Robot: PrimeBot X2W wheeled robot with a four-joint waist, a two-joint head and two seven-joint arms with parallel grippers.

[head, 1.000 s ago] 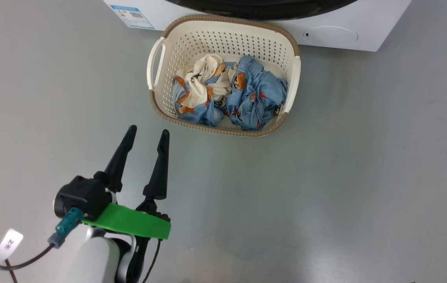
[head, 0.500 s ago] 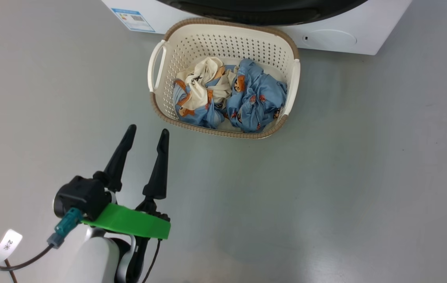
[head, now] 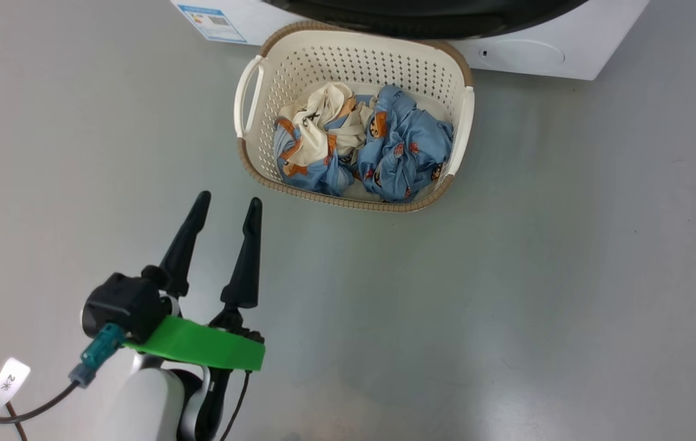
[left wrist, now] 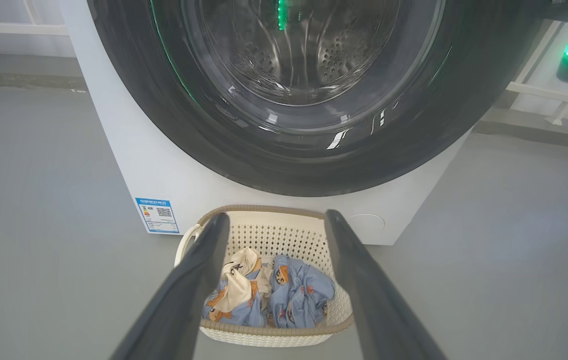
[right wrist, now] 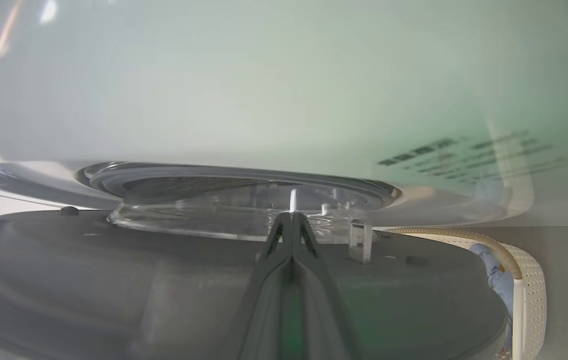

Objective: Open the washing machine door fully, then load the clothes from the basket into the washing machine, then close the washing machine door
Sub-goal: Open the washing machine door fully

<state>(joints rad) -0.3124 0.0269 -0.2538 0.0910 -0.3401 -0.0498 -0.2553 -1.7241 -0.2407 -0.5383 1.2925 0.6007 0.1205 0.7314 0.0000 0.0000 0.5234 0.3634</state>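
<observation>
The cream basket [head: 348, 202] stands on the floor against the white washing machine [head: 532, 37]. In it lie the cream garment [head: 317, 119] and the light blue garment [head: 406, 144]. My left gripper [head: 228, 202] hovers open and empty, short of the basket's near left corner. The left wrist view looks between its fingers [left wrist: 199, 280] at the black door [left wrist: 129, 90] above the basket [left wrist: 274, 340]. My right gripper [right wrist: 291, 216] is shut with nothing in it. It reaches into the narrow gap between the ajar door's inner face [right wrist: 89, 280] and the machine front [right wrist: 264, 90], tips at the clear glass bowl [right wrist: 204, 220].
Grey floor spreads around the basket, with wide room to its right and left. A blue label sticker [head: 210, 15] and the round service flap [head: 522, 54] mark the machine's lower front. The grey gasket [right wrist: 214, 175] rings the drum opening. A cable with a white tag [head: 2, 383] trails from my left arm.
The whole head picture has shifted slightly, so the camera moved. The black door edge at the top spreads a little wider. The left gripper stays open in the same spot.
</observation>
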